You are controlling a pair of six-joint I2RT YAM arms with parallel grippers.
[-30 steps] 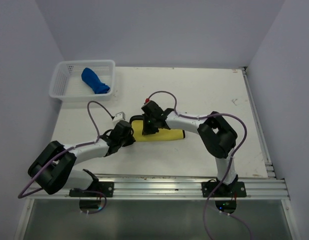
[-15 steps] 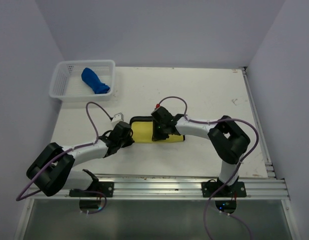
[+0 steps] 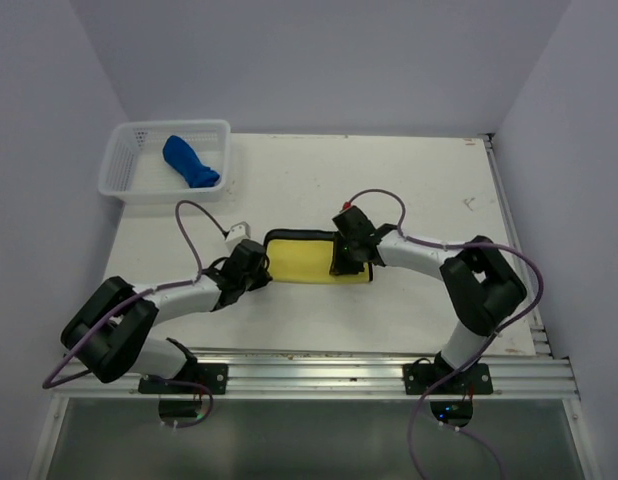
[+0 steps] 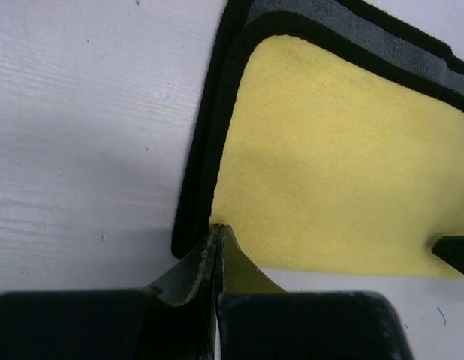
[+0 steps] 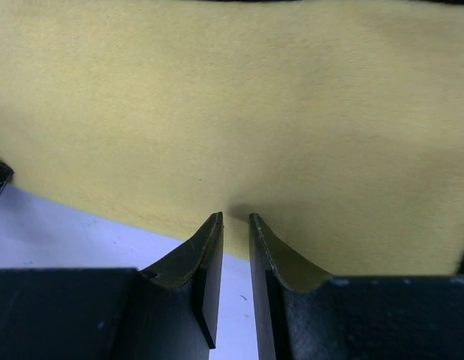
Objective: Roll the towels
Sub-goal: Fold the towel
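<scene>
The yellow towel lies flat mid-table, with its dark edging along the far and left sides. My left gripper is shut, and its tips press on the towel's near-left corner beside the black edging. My right gripper rests on the right part of the towel. Its jaws stand a narrow gap apart on the near edge of the yellow cloth, with nothing between them. The blue towel lies bunched in the basket.
The white mesh basket stands at the table's far left corner. A metal rail runs along the near edge by the arm bases. Grey walls close in the back and both sides.
My right gripper has slid rightward across the yellow towel and its jaws have parted slightly. The towel still lies about as flat and spread out as before. The left gripper has stayed at the left corner.
</scene>
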